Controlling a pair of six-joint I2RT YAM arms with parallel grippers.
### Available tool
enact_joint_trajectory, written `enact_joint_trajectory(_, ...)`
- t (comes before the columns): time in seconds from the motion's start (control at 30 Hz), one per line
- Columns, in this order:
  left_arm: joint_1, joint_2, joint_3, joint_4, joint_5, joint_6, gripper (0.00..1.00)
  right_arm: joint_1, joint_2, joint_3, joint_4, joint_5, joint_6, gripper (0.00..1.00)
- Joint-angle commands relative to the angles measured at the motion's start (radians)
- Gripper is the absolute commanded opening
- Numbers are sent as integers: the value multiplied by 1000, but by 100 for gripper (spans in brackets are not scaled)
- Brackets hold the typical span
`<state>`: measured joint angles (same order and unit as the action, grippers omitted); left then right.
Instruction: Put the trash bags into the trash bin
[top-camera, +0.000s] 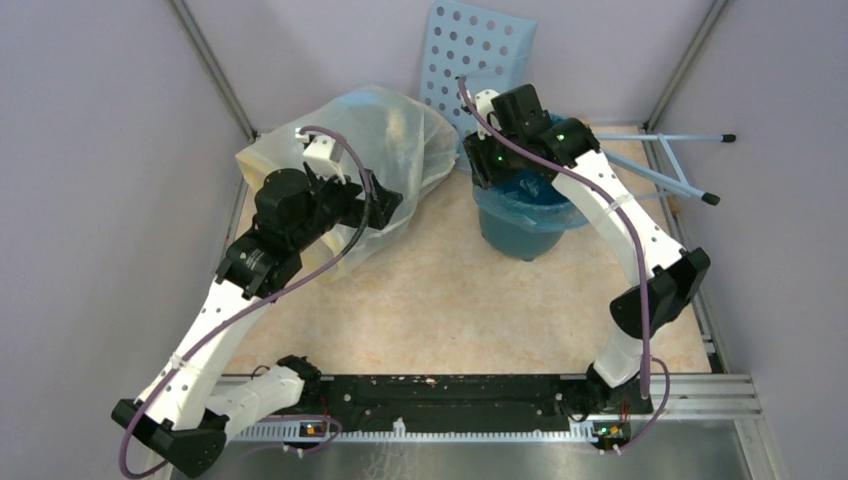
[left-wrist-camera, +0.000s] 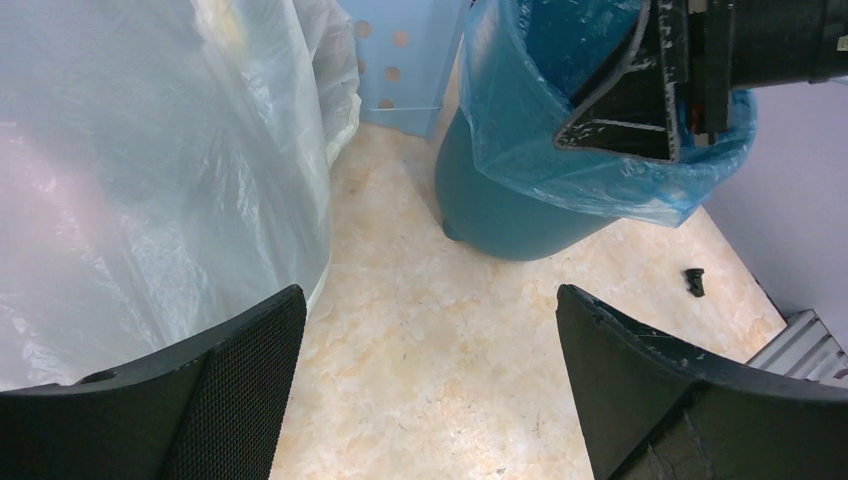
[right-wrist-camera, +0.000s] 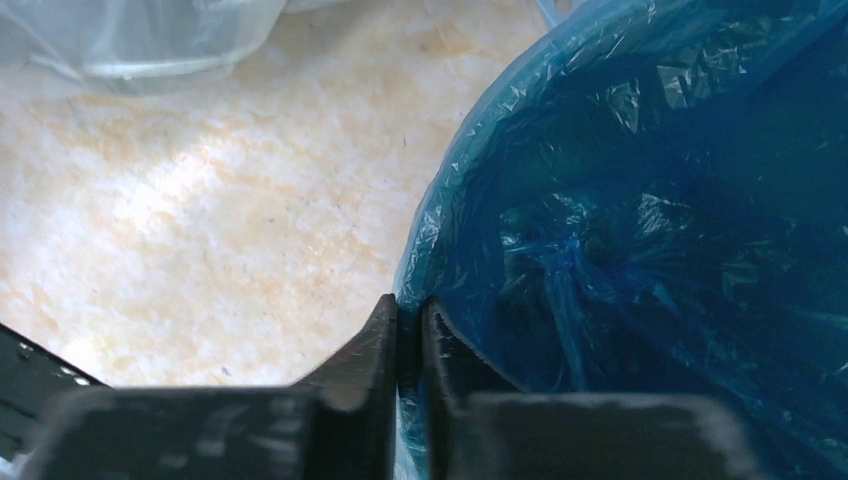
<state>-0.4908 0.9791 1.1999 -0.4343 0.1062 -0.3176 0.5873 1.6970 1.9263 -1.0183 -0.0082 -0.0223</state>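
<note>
My right tool (right-wrist-camera: 408, 312) is partly open around the edge of the thin, crinkly light-blue plastic bag (right-wrist-camera: 620, 150) draped over the round dark-teal bin (top-camera: 520, 238); it looks flimsy and slippery, so I'd grip a bunched edge.

overhead looks down; close wrist views share bin (left-wrist-camera: 500, 210)

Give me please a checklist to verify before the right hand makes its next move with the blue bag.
1. Right hand around the trash bag edge: ok.
2. Bag draped over the trash bin rim all around: cannot tell.
3. Bin standing upright: ok.
4. Left hand open, holding nothing: ok.
5. Large whitish bag apart from the bin: ok.
</note>
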Motion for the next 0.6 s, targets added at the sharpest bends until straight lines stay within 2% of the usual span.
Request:
enact_joint_trajectory(0.0, 3, -34, 0, 0, -21, 13, 99, 0, 29, 98, 53, -60, 43, 51)
enact_joint_trajectory(0.1, 4, -49, -2, -9, -23, 9, 99, 0, -35, 50, 96, -53, 37, 58)
enact_joint_trajectory(0.27, 3, -68, -19, -10, -30, 11, 99, 0, -150, -75, 150, -25, 27, 65)
enact_joint_trajectory(0.47, 4, -51, -13, 3, -24, 15, 99, -1, -131, -82, 54, 49, 27, 64)
enact_joint_trajectory(0.57, 4, -38, 1, 1, -20, 17, 99, 1, -110, -80, 41, 47, 27, 54)
